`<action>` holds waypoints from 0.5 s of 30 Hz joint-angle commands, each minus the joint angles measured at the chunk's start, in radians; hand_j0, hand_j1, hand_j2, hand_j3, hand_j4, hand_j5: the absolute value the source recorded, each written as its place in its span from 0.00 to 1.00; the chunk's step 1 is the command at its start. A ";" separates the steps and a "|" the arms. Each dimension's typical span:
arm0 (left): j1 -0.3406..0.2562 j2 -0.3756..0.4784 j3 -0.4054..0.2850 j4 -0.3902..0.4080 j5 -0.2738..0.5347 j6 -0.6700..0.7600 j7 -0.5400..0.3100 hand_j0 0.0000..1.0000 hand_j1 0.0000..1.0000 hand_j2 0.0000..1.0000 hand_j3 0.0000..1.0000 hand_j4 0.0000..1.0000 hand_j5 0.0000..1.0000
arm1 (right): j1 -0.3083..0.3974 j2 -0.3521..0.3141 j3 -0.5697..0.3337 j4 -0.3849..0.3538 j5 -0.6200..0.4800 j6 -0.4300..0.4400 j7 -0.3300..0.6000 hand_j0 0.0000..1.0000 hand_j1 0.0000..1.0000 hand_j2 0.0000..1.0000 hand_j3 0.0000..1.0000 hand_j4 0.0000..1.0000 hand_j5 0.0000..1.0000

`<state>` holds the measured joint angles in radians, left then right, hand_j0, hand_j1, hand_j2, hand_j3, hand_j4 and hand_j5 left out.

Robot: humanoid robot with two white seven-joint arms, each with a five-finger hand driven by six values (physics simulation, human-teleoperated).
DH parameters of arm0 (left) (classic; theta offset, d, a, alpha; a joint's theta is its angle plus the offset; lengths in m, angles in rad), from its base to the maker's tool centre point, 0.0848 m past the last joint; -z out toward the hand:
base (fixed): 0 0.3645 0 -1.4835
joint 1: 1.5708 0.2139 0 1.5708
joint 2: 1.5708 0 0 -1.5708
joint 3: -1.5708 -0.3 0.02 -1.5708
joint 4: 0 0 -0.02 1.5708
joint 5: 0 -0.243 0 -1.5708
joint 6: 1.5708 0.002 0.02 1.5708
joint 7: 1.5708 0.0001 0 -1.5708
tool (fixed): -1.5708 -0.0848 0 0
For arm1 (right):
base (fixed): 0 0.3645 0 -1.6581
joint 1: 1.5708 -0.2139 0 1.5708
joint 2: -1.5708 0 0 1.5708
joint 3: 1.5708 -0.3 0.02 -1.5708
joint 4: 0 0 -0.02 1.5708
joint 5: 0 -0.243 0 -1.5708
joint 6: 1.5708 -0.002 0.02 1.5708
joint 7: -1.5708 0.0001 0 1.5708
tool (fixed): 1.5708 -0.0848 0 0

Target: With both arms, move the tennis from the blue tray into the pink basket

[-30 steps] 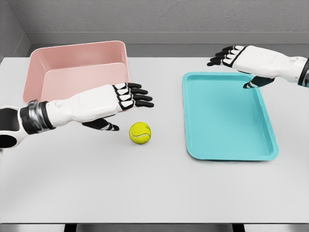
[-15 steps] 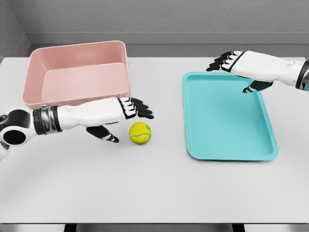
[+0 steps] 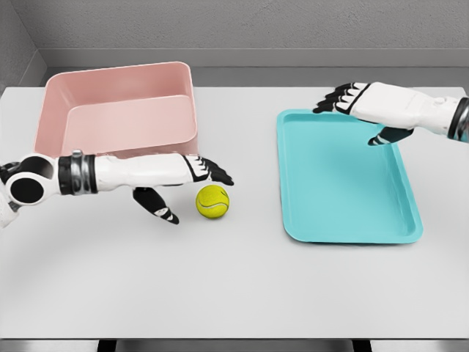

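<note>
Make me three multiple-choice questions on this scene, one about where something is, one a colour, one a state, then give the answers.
1. Where is the ball?
A. in the tray
B. on the table between basket and tray
C. in the basket

2. What colour is the basket?
A. pink
B. green
C. black

3. What is the left robot hand doing?
A. gripping the ball
B. open, holding nothing
C. resting in the tray

Answers: B, the ball lies on the table, left of the tray. A, its walls are pink. B, its fingers are extended just above and left of the ball.

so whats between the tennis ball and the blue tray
Nothing: in the head view only bare white table lies between the tennis ball and the blue tray.
</note>
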<state>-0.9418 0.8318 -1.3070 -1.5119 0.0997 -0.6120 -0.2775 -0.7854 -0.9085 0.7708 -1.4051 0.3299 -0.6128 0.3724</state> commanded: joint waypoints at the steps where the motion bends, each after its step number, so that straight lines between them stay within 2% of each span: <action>1: -0.002 -0.011 -0.026 0.013 0.029 0.001 -0.023 1.00 1.00 1.00 1.00 1.00 1.00 | 0.003 -0.021 -0.001 0.001 -0.005 0.002 0.003 1.00 1.00 1.00 1.00 1.00 1.00; 12: -0.008 -0.068 -0.011 0.016 0.017 0.001 -0.022 1.00 1.00 1.00 1.00 1.00 1.00 | 0.011 -0.030 -0.002 0.035 -0.006 0.002 0.006 1.00 1.00 1.00 1.00 1.00 1.00; 15: -0.008 -0.088 -0.009 0.064 0.017 0.001 -0.019 1.00 1.00 1.00 1.00 1.00 1.00 | 0.011 -0.030 -0.002 0.038 -0.006 0.002 0.006 1.00 1.00 1.00 1.00 1.00 1.00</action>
<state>-0.9495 0.7568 -1.3186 -1.4698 0.1094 -0.6122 -0.2982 -0.7747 -0.9372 0.7703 -1.3714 0.3298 -0.6128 0.3790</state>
